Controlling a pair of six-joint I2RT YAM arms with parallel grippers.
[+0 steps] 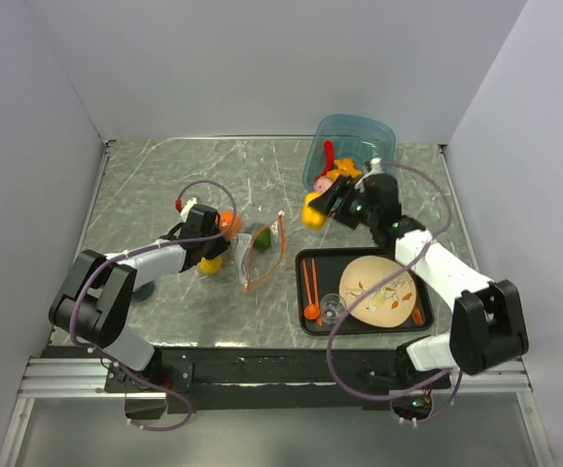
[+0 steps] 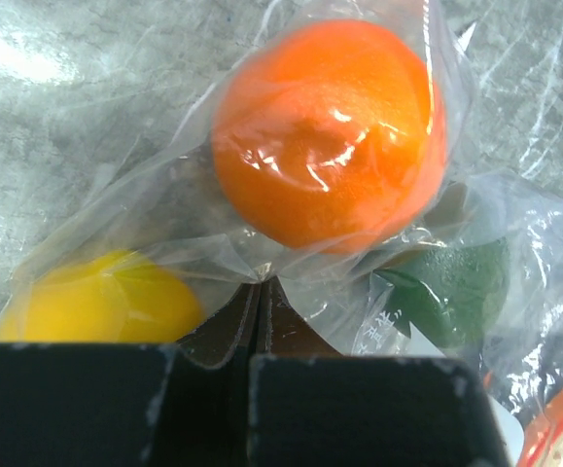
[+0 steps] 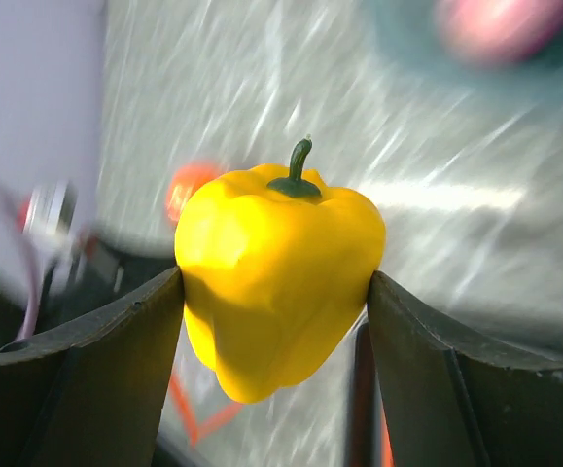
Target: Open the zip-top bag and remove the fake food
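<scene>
The left gripper (image 2: 259, 302), jaws pressed together on a pinch of plastic, holds the bag (image 1: 262, 255) on the table (image 1: 164, 175), with an orange (image 2: 330, 131), a yellow piece (image 2: 96, 297) and a green piece (image 2: 451, 287) inside; whether the zip is open cannot be told. The right gripper (image 1: 326, 202) clamps a yellow pepper (image 3: 276, 258) beside the blue tub (image 1: 364, 134), where a red piece (image 1: 330, 154) and a pink piece (image 1: 325, 182) lie.

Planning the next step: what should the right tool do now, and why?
Probably carry the yellow pepper, clamped in the right tool, over the blue tub and release it; toy pieces already lie there, while the left tool grips the bag.
</scene>
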